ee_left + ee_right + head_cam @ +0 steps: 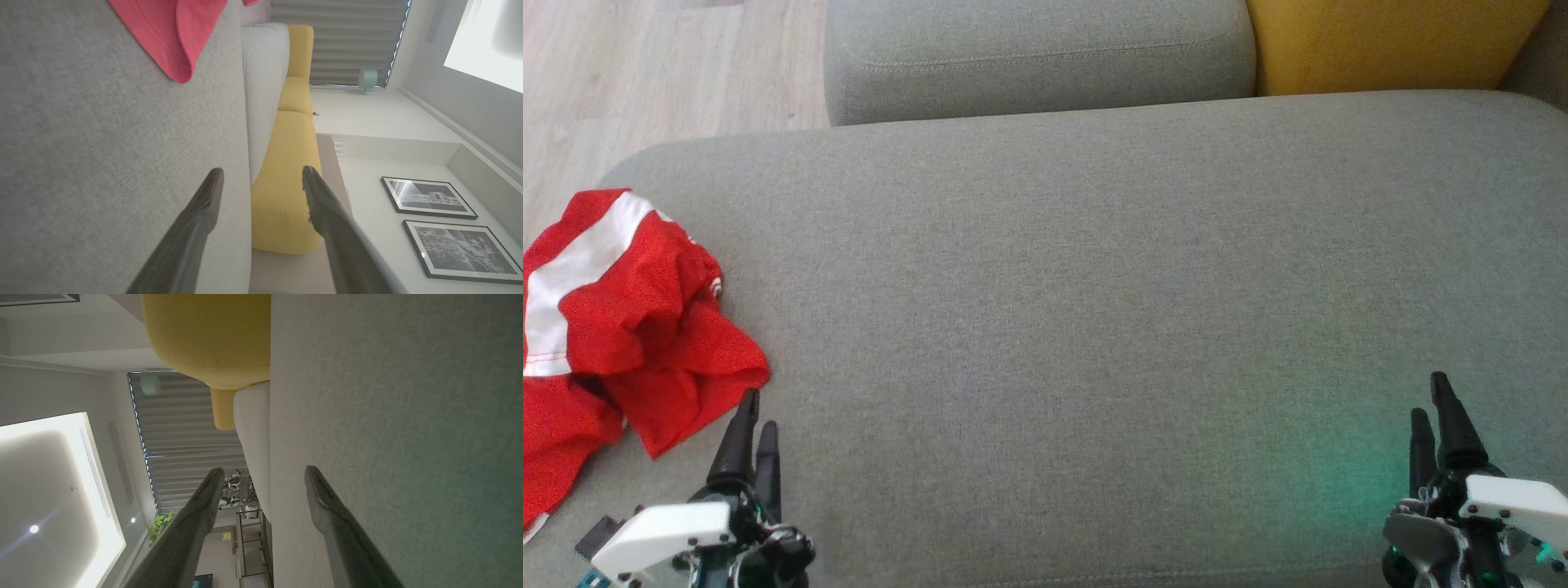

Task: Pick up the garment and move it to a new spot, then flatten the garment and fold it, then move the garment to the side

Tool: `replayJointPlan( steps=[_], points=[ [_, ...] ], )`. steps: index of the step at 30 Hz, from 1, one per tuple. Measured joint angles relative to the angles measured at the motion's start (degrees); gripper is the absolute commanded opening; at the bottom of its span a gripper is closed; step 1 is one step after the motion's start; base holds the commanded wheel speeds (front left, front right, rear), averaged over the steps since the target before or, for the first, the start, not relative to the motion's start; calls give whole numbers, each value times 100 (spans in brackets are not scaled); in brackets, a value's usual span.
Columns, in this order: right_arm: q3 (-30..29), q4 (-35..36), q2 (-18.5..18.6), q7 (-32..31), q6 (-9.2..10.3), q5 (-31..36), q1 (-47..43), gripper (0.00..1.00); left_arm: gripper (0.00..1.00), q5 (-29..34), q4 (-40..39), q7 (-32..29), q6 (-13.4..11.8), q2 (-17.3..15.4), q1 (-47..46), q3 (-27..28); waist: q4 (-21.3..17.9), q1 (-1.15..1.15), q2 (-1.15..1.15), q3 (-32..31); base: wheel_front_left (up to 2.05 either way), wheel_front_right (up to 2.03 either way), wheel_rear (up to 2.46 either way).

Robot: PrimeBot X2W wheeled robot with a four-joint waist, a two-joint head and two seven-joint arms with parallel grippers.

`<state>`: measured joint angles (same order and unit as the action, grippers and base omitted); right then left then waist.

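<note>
- Red and white garment (621,327) lies crumpled at the left end of a grey seat (1094,286) in the head view; the left gripper (760,408) sits just beside its hem, the right gripper (1429,394) well apart at lower right.
- Left wrist view: fingers spread, holding nothing, garment ahead on the seat.
- Right wrist view: fingers spread, holding nothing, over the seat.

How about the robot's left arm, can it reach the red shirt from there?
Probably yes. The left gripper is open, its fingertips right beside the nearest corner of the red shirt, and nothing lies between them on the grey cushion.
</note>
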<state>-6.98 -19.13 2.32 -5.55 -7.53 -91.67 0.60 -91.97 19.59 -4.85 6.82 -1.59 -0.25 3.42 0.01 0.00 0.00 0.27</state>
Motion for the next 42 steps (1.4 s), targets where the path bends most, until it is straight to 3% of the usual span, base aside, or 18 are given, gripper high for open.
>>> replayJointPlan(
  steps=[12,42],
  points=[
    [189,90,43,244,0,409,28,100,100,348,-140,194,0,-15,-81,-142,6,0,0,8,0,0,0],
    [443,614,213,753,0,3351,238,100,100,3244,-680,704,5,-127,-365,-481,14,0,0,-27,0,0,0]
  ],
)
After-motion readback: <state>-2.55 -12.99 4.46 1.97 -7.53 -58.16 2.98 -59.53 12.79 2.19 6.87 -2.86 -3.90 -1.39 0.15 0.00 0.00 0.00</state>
